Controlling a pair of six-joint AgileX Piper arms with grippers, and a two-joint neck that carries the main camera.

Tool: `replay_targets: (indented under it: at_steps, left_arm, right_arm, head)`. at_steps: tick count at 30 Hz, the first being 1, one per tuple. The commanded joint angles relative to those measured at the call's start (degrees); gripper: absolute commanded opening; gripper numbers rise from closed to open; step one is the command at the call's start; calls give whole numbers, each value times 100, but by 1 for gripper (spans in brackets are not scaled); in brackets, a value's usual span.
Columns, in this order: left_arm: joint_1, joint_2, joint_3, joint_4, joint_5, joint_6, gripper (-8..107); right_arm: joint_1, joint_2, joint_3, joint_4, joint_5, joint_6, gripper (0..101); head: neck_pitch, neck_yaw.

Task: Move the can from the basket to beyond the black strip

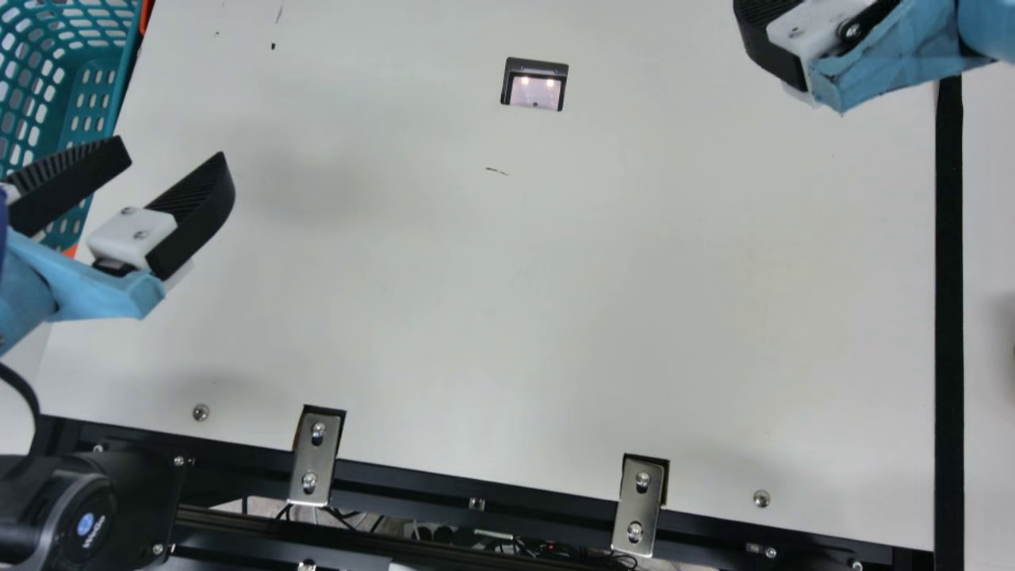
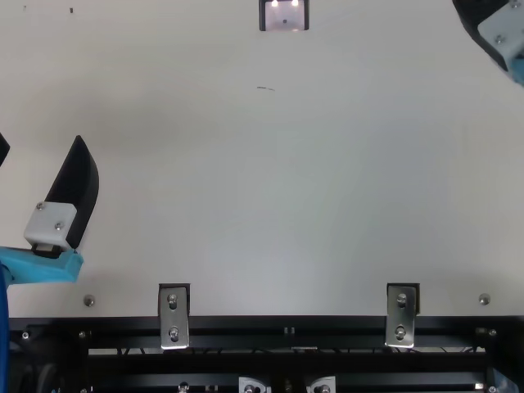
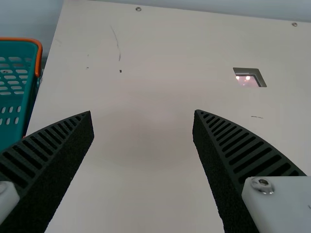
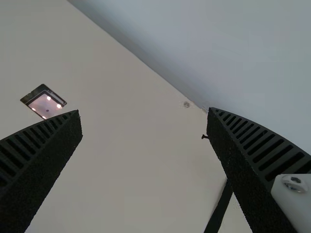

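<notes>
In the main view my left gripper [image 1: 170, 154] is open beside the teal basket [image 1: 97, 87], one finger over the basket's near side, the other over the table. The left wrist view has the left gripper [image 3: 142, 112] wide apart with nothing between its fingers and the basket [image 3: 10, 124] off to one side. My right gripper [image 1: 771, 49] is at the main view's upper right, left of the black strip [image 1: 948, 317]. In the right wrist view the right gripper [image 4: 143, 111] stands open and holds nothing; the strip [image 4: 220, 208] lies past one finger. Only bare mesh shows inside the basket.
A square cutout [image 1: 534, 84] is in the table [image 1: 507, 301] near the far middle. Metal brackets [image 1: 315, 456] sit along the near edge above a black frame. A sliver of something greenish [image 1: 1013, 349] meets the right edge, past the strip; I cannot tell what.
</notes>
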Motion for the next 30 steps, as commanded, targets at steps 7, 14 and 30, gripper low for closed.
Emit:
replay_targets:
  at_steps: [7,14,30]
  left_arm:
    - [0,0,0,0,0,0,90]
    - [0,0,0,0,0,0,90]
    - [0,0,0,0,0,0,90]
  right_arm:
    - [-14,-1122,1573,-1359,-1355,1106,101]
    - [-136,-2143,2526,-2165,-1732,1852,101]
    - [-112,-4607,4070,-2943,-1438,3141,101]
  head:
    - [-9,59]
    - [-9,59]
    - [-9,59]
